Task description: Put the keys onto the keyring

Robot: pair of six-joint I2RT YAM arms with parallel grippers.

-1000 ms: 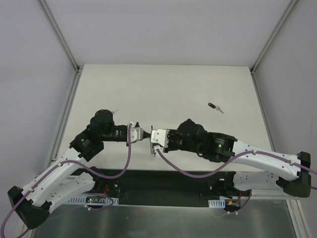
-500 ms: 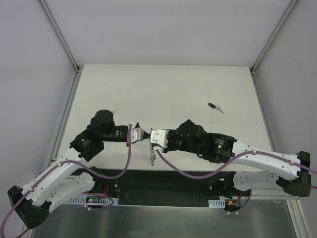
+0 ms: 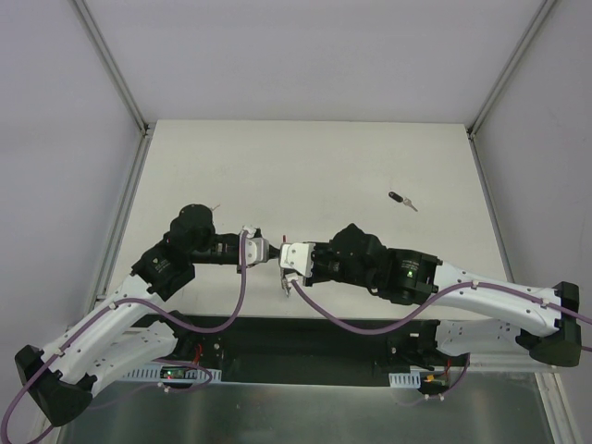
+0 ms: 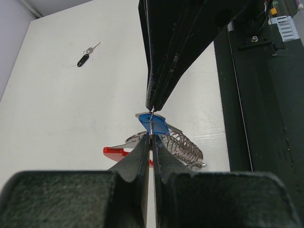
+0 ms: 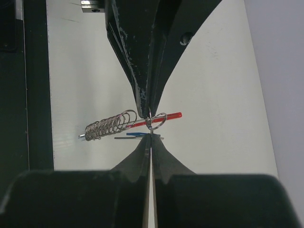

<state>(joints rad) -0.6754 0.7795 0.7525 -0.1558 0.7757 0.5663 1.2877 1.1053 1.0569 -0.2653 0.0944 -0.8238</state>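
Observation:
My two grippers meet tip to tip above the near middle of the table (image 3: 324, 166). My left gripper (image 4: 151, 137) is shut on the silver ring (image 5: 158, 120) of the keyring. The keyring's red band (image 5: 172, 116) and coiled metal chain (image 5: 105, 126) hang to either side. My right gripper (image 5: 151, 135) is shut on the edge of the blue-headed key (image 4: 153, 124), which is held right against the ring. A black-headed key (image 3: 399, 198) lies alone on the table's far right. In the top view the arms hide most of the keyring.
White walls with metal frame posts (image 3: 111, 69) close in the table on three sides. A black base rail (image 3: 305, 338) with cables runs along the near edge. A tiny red-tipped thing (image 3: 215, 206) peeks out behind my left arm.
Both grippers have stayed still, and the hanging coil swayed a little. Both grips are unchanged.

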